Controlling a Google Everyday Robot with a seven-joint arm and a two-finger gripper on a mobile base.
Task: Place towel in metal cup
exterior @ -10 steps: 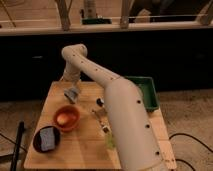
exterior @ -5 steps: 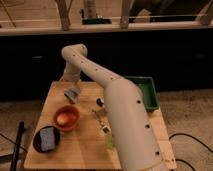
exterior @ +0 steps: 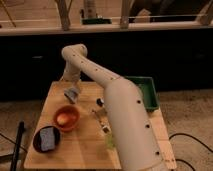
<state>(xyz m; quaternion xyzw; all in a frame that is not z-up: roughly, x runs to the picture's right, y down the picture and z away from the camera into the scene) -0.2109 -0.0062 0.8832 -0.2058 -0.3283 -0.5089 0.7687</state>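
Observation:
My white arm reaches from the lower right across the wooden table (exterior: pixel 85 145) to its back left part. The gripper (exterior: pixel 72 94) hangs low over the table there, just behind the orange bowl (exterior: pixel 66 118). A small grey-blue shape sits at the gripper's tip; I cannot tell whether it is the towel, the metal cup or part of the gripper. A grey-blue folded piece (exterior: pixel 47 138) that may be a towel lies in a dark bowl (exterior: pixel 38 143) at the front left. No clear metal cup shows.
A green tray (exterior: pixel 149 93) stands at the table's right edge, partly behind my arm. Small dark items (exterior: pixel 100 102) and a slim green object (exterior: pixel 106 131) lie beside my arm at mid-table. A dark counter runs behind the table.

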